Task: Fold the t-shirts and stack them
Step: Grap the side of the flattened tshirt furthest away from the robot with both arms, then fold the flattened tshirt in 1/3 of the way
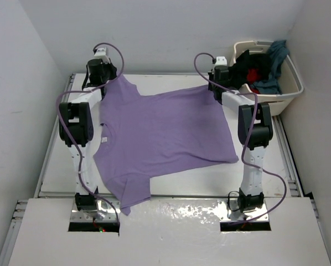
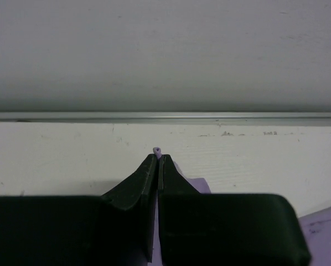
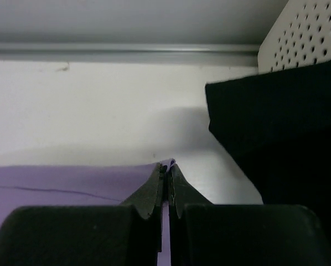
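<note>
The lavender t-shirt [image 1: 160,133] lies spread across the table, its lower sleeve hanging over the near edge. My left gripper [image 1: 105,75] is at the far left of the table, shut on a pinch of the shirt's edge; a lavender nub [image 2: 157,149] pokes out past the fingertips [image 2: 158,158]. My right gripper [image 1: 220,77] is at the far right, shut on the shirt's other far corner [image 3: 60,185], with a fold of cloth between its tips [image 3: 166,166]. The black [image 1: 244,64], red [image 1: 254,75] and teal [image 1: 275,55] t-shirts are heaped in the basket.
The cream laundry basket [image 1: 291,88] stands at the back right, just beyond my right gripper. Black cloth [image 3: 282,138] hangs over its perforated wall [image 3: 309,33], close to the right fingers. A metal rail [image 2: 165,117] runs along the table's far edge against the wall.
</note>
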Robot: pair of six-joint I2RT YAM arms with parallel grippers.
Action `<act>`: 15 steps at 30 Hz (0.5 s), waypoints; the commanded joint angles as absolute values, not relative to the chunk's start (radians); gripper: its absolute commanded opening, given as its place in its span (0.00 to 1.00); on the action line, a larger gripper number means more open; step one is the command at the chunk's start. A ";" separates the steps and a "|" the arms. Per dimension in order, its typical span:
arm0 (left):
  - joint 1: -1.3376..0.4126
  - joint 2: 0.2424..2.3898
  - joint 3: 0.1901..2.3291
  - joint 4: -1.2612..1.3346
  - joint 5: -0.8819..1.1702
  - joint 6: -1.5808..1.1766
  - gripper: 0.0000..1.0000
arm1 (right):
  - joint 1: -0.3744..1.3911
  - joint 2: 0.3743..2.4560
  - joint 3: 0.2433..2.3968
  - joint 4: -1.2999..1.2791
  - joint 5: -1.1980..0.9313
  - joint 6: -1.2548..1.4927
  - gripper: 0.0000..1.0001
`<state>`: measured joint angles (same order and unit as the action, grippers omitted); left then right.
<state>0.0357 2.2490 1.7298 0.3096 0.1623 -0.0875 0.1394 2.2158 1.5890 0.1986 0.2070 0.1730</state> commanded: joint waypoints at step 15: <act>0.035 1.515 0.869 0.542 0.124 -0.340 0.00 | 0.123 1.981 1.409 0.178 0.195 0.178 0.00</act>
<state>0.0364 1.6234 0.9417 0.4759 0.1310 -0.2424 0.1268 2.0907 1.4433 0.1501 0.1822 0.1730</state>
